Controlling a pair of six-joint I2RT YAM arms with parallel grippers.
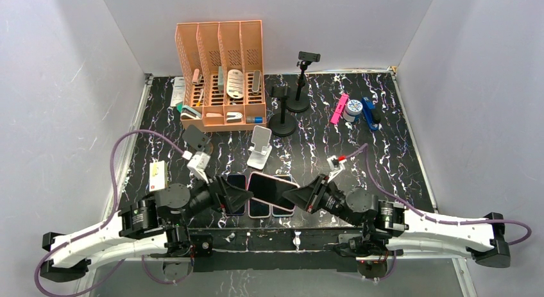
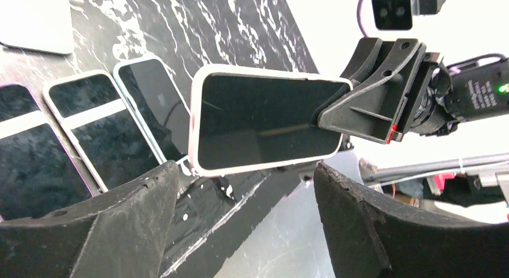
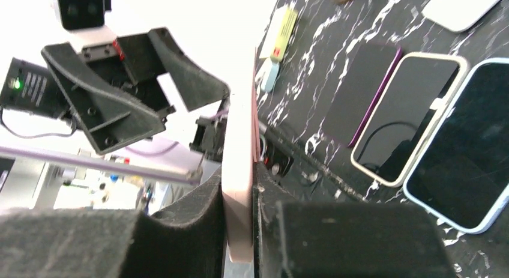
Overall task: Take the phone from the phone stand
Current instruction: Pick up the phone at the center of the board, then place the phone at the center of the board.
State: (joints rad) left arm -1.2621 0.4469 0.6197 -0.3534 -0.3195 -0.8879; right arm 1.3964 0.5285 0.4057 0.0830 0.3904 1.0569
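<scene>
Pink-cased smartphone with a dark screen [image 2: 270, 122] hangs above the near edge of the black, white-veined table [image 1: 308, 149], well apart from the white folding phone stand [image 1: 260, 147]. I see my right gripper [image 1: 294, 195] clamped on one short end of it. My left gripper [image 1: 247, 197] stands wide near the other end, gripping nothing. Three more phones [image 3: 414, 116] lie flat in a row beneath.

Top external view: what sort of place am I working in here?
Most likely a lab robot test cell: plain white walls box in a black marbled table, and staged props sit on it, among them an orange file organizer and a white phone stand.
</scene>
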